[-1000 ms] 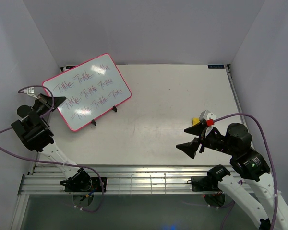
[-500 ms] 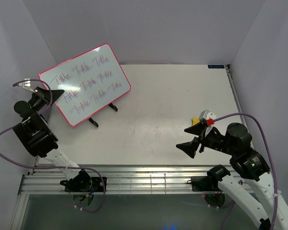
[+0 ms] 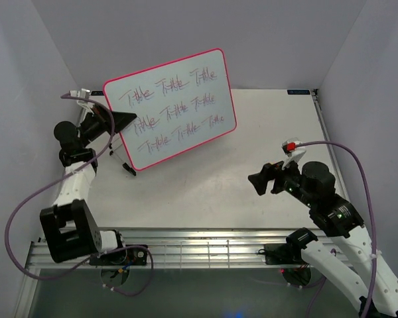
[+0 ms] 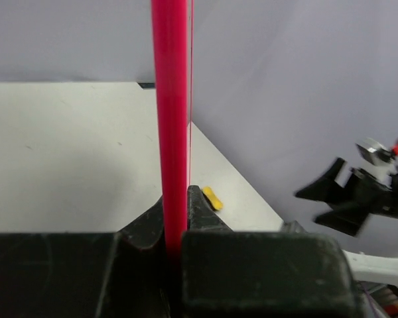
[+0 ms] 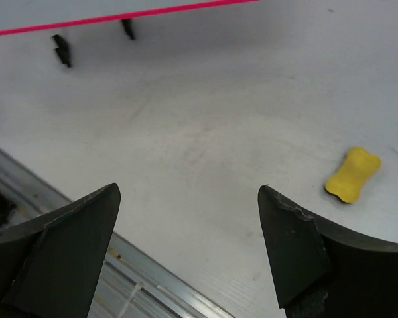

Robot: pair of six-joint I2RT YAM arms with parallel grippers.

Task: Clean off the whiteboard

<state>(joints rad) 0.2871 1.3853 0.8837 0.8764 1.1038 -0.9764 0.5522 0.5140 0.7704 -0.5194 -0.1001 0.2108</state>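
Observation:
The whiteboard (image 3: 169, 109) has a pink frame and three rows of pink-grey handwriting. It is held up and tilted over the table's back left. My left gripper (image 3: 123, 120) is shut on its left edge. In the left wrist view the pink frame (image 4: 170, 119) runs straight up out of the shut left gripper (image 4: 176, 222). My right gripper (image 3: 261, 180) hovers open and empty over the table's right side. In the right wrist view the board's lower edge (image 5: 119, 17) and a stand leg (image 5: 62, 49) show beyond the open right gripper (image 5: 188, 192).
A small yellow eraser (image 5: 353, 174) lies on the table just right of my right fingers, also seen as a yellow block (image 4: 212, 197) from the left wrist. A metal rail (image 3: 186, 250) runs along the near table edge. Grey walls close in on three sides.
My left arm has raised the whiteboard and carried it right toward the table's middle, still gripping its edge. My right gripper has turned and shifted slightly, staying open.

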